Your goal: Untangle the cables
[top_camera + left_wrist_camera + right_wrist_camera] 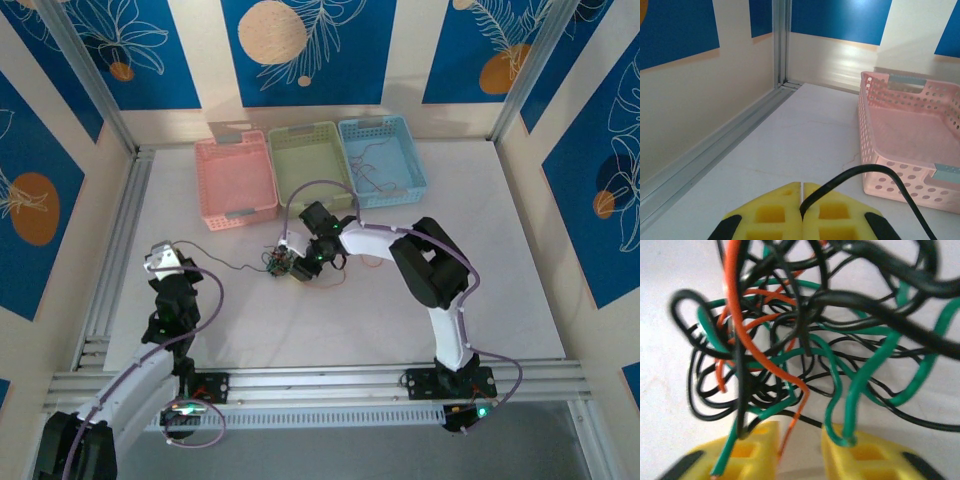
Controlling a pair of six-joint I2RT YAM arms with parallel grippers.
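Note:
The cables form a tangled clump (277, 262) of black, green and orange wires on the white table (480, 280), near its middle. One black wire (230, 263) runs out of it to the left, and my left gripper (172, 256) is shut on its end. In the left wrist view that black wire (865, 172) arcs out from between the closed yellow fingers (770, 215). My right gripper (292, 266) sits against the clump's right side. It is open (799, 442), with the clump (790, 340) right in front and an orange wire (792, 425) hanging into the gap.
Three baskets stand in a row at the back: pink (235, 180), green (310, 165) and blue (382, 160). A few thin wires lie in the blue one. The pink basket (910, 135) is close to the left gripper's right. An aluminium rail (115, 260) borders the left side.

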